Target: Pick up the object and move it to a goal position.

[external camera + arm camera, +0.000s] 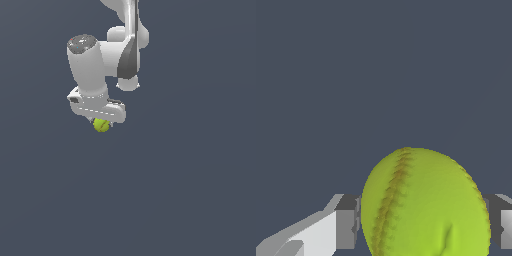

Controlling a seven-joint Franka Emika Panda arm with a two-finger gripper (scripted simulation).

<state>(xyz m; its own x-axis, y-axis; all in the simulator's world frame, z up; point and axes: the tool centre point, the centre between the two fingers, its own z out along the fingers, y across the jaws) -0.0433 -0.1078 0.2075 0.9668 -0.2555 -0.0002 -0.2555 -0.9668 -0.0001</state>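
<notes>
Yellow-green ball (426,205) sits clamped between the jaws.

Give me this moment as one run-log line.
arm: Panda | gripper: shut on ball | fingers: one each side of ball | goal: not visible

One small yellow-green ball with thin dark reddish seam lines (101,125) shows, just above the frame's centre-left. One white robot arm (92,65) fills the upper middle, carrying one white pincer (102,121) with two grey-tipped fingers (346,229).
</notes>
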